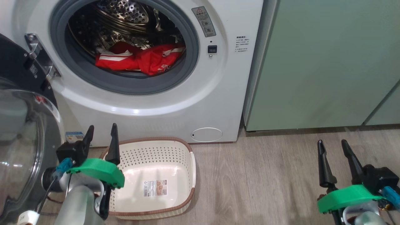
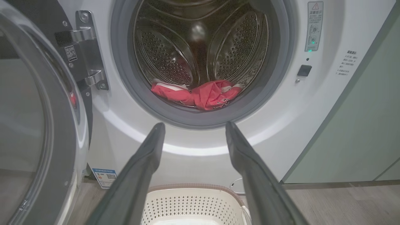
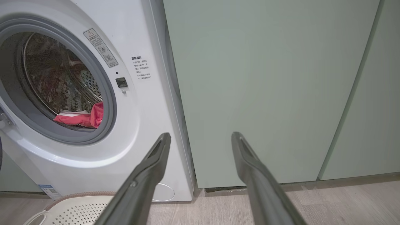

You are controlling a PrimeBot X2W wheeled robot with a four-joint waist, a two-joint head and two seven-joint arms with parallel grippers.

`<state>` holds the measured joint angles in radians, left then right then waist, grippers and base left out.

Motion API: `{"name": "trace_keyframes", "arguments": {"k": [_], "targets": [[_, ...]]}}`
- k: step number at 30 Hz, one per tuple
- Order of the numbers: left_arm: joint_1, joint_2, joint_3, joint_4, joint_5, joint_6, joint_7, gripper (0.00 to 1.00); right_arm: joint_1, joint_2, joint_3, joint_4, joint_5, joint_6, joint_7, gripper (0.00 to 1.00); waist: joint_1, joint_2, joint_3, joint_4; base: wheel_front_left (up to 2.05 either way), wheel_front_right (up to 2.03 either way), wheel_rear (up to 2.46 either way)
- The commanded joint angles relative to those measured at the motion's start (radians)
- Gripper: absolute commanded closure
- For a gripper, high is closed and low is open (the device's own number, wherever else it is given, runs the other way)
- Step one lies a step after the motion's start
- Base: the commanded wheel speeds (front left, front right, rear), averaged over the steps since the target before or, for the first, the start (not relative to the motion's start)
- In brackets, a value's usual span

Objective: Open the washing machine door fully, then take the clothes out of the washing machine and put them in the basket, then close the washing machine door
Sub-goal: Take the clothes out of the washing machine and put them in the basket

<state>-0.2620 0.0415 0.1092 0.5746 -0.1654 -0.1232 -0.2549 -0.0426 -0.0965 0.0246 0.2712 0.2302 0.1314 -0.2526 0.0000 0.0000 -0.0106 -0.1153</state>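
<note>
The door (image 1: 18, 140) stood open beside the left jaws, so the way in was free. Both sets of jaws were wide and empty. The clothes (image 2: 200, 93) lay in the washing machine (image 1: 156, 109) ahead of them — the basket (image 1: 156, 153) sat just below to catch them.

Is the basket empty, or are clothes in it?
Empty. The basket holds just a paper label on its floor; the red clothes lie inside the washing machine.

Right pincer (image 3: 200, 135) stands open and empty, fingers aimed at the green cabinet (image 3: 265, 93) just right of the washer (image 3: 150, 125). Red clothes (image 3: 81, 118) lie low inside the washer. Basket (image 3: 78, 207) sits on the floor (image 3: 343, 203) before the washer, below its opening.
</note>
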Motion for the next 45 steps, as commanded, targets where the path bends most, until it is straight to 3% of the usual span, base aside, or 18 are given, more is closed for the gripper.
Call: {"name": "trace_keyframes", "arguments": {"k": [1,9,14,27,32,45], "targets": [[-0.04,0.016,0.033,-0.026,0.014,0.006,-0.007,0.0,-0.03,-0.001,0.023,-0.028,0.005,-0.001,-0.009,0.0,0.0,0.0,0.0,0.001,0.61,-0.61,0.0],[-0.039,0.013,0.017,0.012,0.056,0.041,-0.007,0.0,-0.027,0.001,0.025,-0.025,0.005,-0.001,-0.009,0.0,0.0,0.0,0.002,0.002,0.06,-0.06,0.0],[-0.085,0.022,-0.021,0.119,0.098,0.058,0.005,0.0,-0.025,0.0,0.031,-0.025,0.009,-0.001,-0.009,0.0,0.0,0.0,0.019,-0.002,0.0,0.0,0.0],[-0.431,0.058,-0.084,0.294,0.137,0.084,0.277,0.0,-0.085,0.007,0.05,-0.036,0.016,-0.001,-0.009,0.0,0.0,0.0,0.182,-0.06,0.0,0.0,0.0],[-0.596,0.08,-0.12,0.31,0.172,0.1,0.398,0.0,-0.136,0.018,0.051,-0.046,0.02,-0.001,-0.009,0.0,0.0,0.0,0.286,-0.083,0.0,0.0,0.0],[-0.942,0.159,-0.205,0.332,0.27,0.127,0.573,0.0,-0.256,0.039,0.054,-0.069,0.026,-0.001,-0.009,0.0,0.0,0.0,0.499,-0.121,0.0,0.0,0.0]]}}
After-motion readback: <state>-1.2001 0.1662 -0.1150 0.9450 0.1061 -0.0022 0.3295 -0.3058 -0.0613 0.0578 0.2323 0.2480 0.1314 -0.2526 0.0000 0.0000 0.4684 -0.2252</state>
